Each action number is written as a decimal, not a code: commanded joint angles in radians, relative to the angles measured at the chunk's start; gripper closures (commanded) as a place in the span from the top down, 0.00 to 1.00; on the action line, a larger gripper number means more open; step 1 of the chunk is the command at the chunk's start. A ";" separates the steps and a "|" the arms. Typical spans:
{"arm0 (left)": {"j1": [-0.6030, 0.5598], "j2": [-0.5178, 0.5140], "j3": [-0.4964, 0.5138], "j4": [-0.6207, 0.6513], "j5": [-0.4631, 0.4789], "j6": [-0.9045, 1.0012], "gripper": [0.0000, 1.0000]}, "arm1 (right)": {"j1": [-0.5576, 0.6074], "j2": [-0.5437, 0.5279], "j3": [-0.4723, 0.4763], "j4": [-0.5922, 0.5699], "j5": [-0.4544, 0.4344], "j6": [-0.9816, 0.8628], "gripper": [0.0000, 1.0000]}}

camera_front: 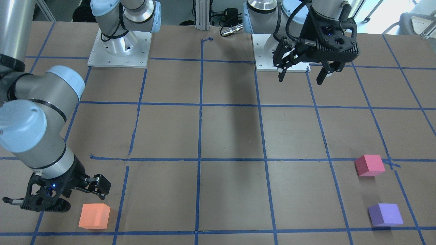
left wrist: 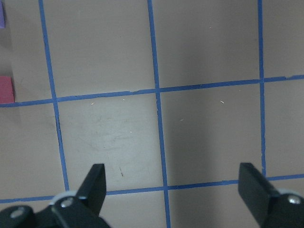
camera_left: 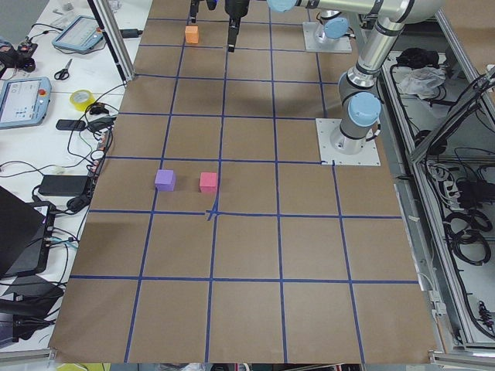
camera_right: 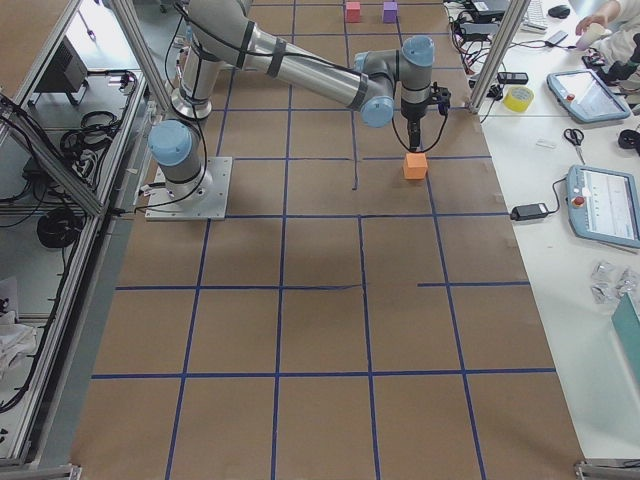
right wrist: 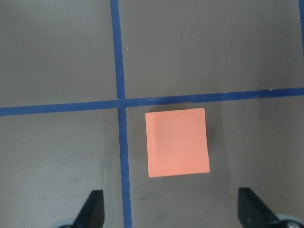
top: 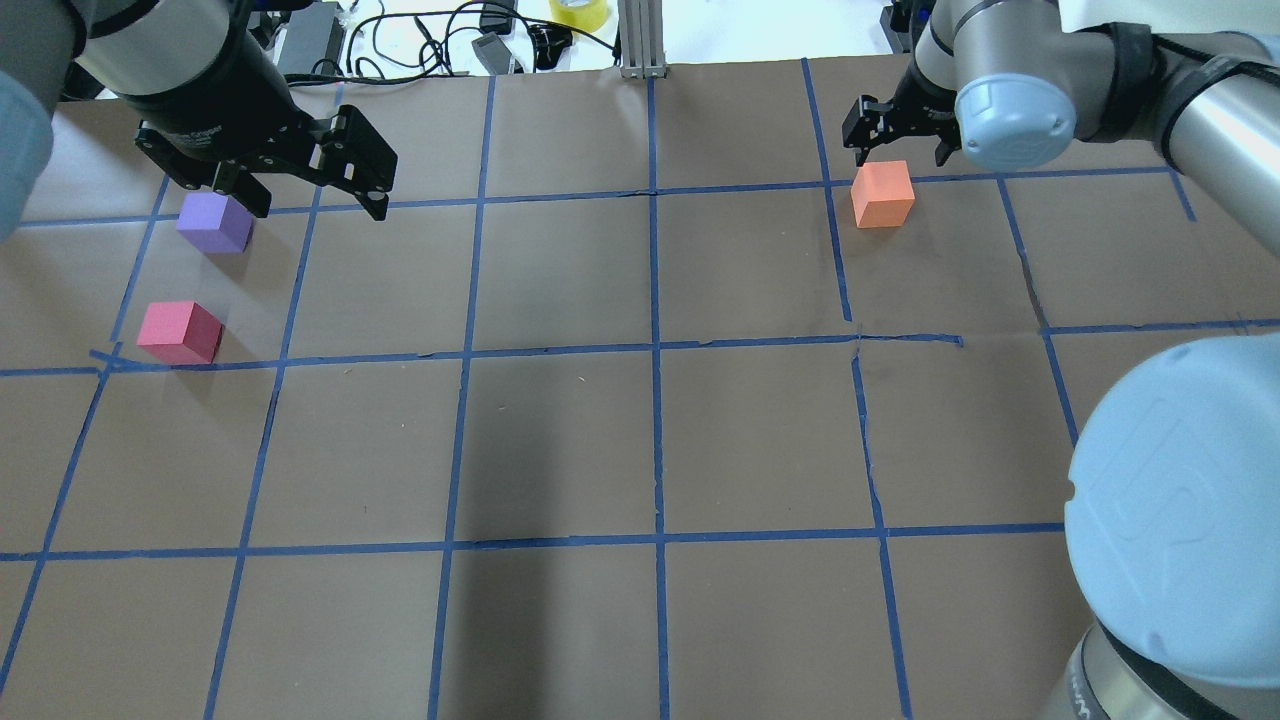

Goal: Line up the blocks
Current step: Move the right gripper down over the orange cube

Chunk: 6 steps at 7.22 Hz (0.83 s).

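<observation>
The orange block [top: 882,194] lies at the table's far right, also seen in the front view [camera_front: 94,216]. My right gripper [top: 900,140] hovers just above it, open and empty. In the right wrist view the orange block [right wrist: 177,141] sits between and a little ahead of the fingertips [right wrist: 92,209]. The purple block [top: 215,222] and the pinkish-red block [top: 180,332] lie close together at the far left. My left gripper [top: 315,200] is open and empty, held high, to the right of the purple block. The left wrist view shows the pinkish-red block [left wrist: 5,89] at its left edge.
Blue tape lines [top: 655,350] form a grid on the brown table. The two arm base plates [camera_front: 119,51] stand on the robot's side. Cables and a yellow tape roll [top: 578,12] lie beyond the far edge. My right arm's elbow [top: 1180,520] looms at the near right.
</observation>
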State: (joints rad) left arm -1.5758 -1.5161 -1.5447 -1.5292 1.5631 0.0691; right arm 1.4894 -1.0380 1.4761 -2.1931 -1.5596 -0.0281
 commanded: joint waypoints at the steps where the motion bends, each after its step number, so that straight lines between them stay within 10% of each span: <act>1: -0.001 -0.001 0.000 0.001 -0.002 -0.002 1.00 | 0.000 0.091 -0.005 -0.121 -0.001 -0.007 1.00; 6: -0.001 0.001 0.000 0.001 0.005 -0.003 1.00 | -0.001 0.151 -0.014 -0.122 -0.056 -0.026 1.00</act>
State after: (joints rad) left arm -1.5769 -1.5157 -1.5447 -1.5278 1.5670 0.0660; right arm 1.4885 -0.9017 1.4622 -2.3151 -1.6116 -0.0529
